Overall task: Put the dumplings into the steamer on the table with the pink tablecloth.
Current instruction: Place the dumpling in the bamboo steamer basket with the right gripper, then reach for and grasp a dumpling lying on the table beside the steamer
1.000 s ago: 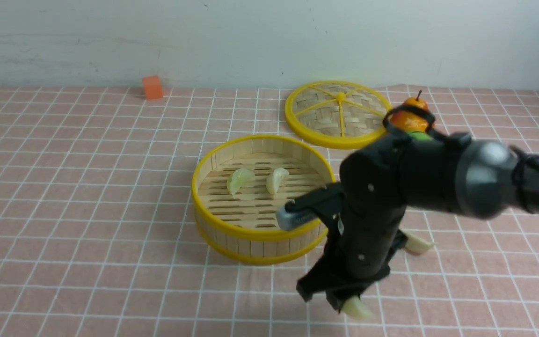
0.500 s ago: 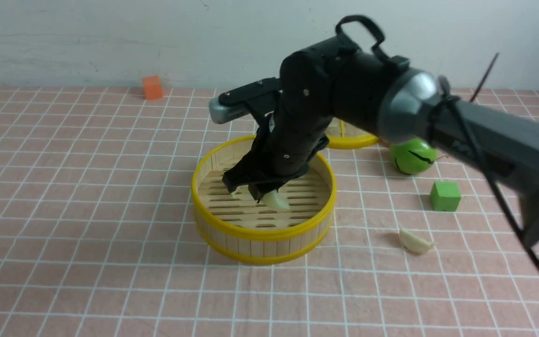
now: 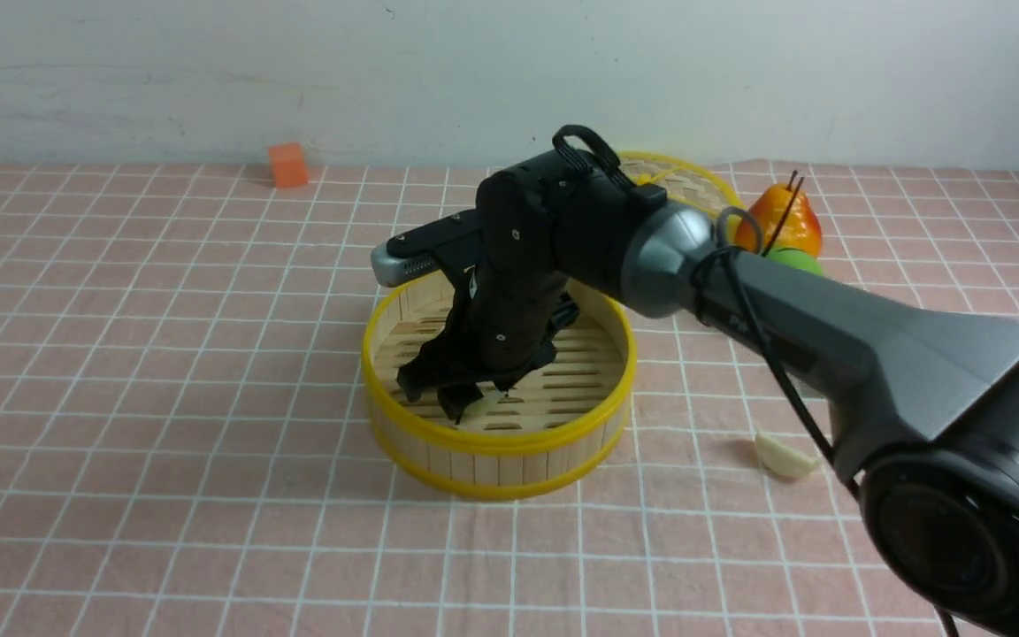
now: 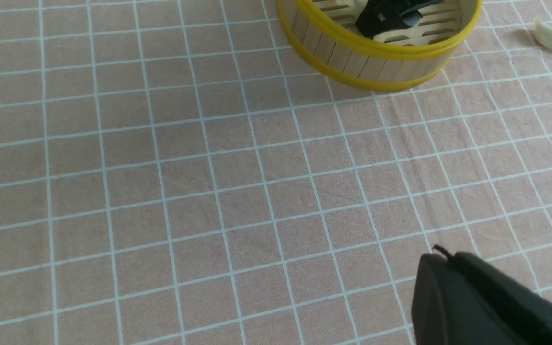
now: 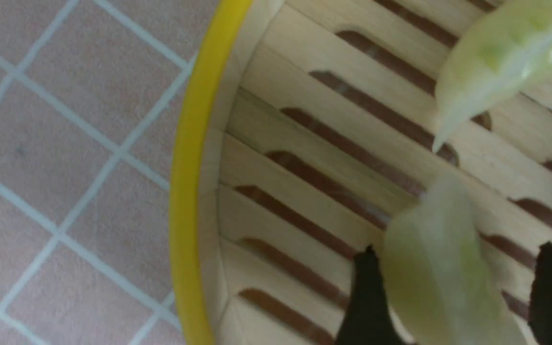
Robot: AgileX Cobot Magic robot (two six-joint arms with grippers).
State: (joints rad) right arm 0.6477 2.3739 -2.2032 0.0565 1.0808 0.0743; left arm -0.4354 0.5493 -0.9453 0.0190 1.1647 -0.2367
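The steamer (image 3: 496,442) stands mid-table on the pink tablecloth (image 3: 164,354). My right gripper (image 3: 434,400) reaches down inside it near the front rim, jaws open. A pale green dumpling (image 3: 485,402) lies blurred between the fingers in the right wrist view (image 5: 439,268), apart from one finger. A second dumpling (image 5: 501,57) rests on the slat floor further in. One more dumpling (image 3: 784,456) lies on the cloth right of the steamer. My left gripper (image 4: 441,258) is shut and empty, above bare cloth short of the steamer (image 4: 376,45).
The flat woven lid (image 3: 695,181) lies behind the steamer, partly hidden by my right arm. An orange fruit (image 3: 779,226) with a green one (image 3: 797,259) below it sits at the right. An orange cube (image 3: 287,165) stands far back left.
My right gripper carried the dumpling from the cloth into the steamer, dropped toward the front-left of its floor, and its jaws spread apart off the dumpling.
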